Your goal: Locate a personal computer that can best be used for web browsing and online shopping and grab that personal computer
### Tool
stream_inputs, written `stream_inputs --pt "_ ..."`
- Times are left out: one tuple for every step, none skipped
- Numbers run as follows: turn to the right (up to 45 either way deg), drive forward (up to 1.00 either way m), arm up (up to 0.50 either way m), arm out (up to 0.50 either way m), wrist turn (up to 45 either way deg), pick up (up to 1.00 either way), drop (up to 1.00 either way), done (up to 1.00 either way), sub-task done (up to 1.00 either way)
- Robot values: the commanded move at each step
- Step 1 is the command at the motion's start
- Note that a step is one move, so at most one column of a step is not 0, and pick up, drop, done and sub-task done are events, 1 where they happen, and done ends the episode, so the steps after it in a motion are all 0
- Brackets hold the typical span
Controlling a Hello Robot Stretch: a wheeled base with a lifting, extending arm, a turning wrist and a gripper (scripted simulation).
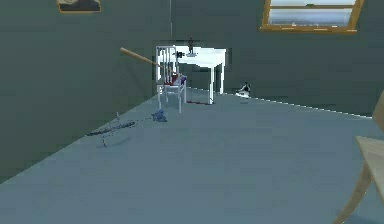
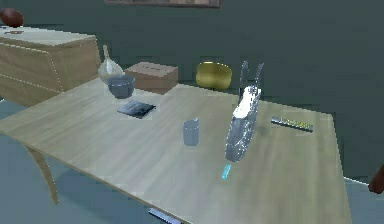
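Stretching across the arm side view is a long pale wooden table (image 2: 110, 150) carrying a flat dark rectangular slab (image 2: 135, 108), a small grey cup (image 2: 191, 131), a tall clear glassy ornament (image 2: 241, 125), a grey rounded bowl (image 2: 121, 87) and a pale narrow-necked vase (image 2: 108, 65). At its far edge sits a brown cardboard box (image 2: 153, 75), and beyond it a light wooden dresser (image 2: 45, 60). In the forward view a small white table (image 1: 208, 60) stands against the dark far wall with dark little shapes on top, a white chair (image 1: 172, 93) just before it. Whether the slab or one of those dark shapes is the personal computer cannot be told – nor can the tool's state.
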Motion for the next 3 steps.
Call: stream_inputs --pt "0.0 0.00 0.00 0.00 0.0 1.00 0.00 0.00 0.00" --pt "0.0 0.00 0.10 0.00 0.0 0.00 0.00 0.00 0.00" --pt "0.0 0.00 0.00 0.00 0.0 0.00 0.00 1.00 0.00"
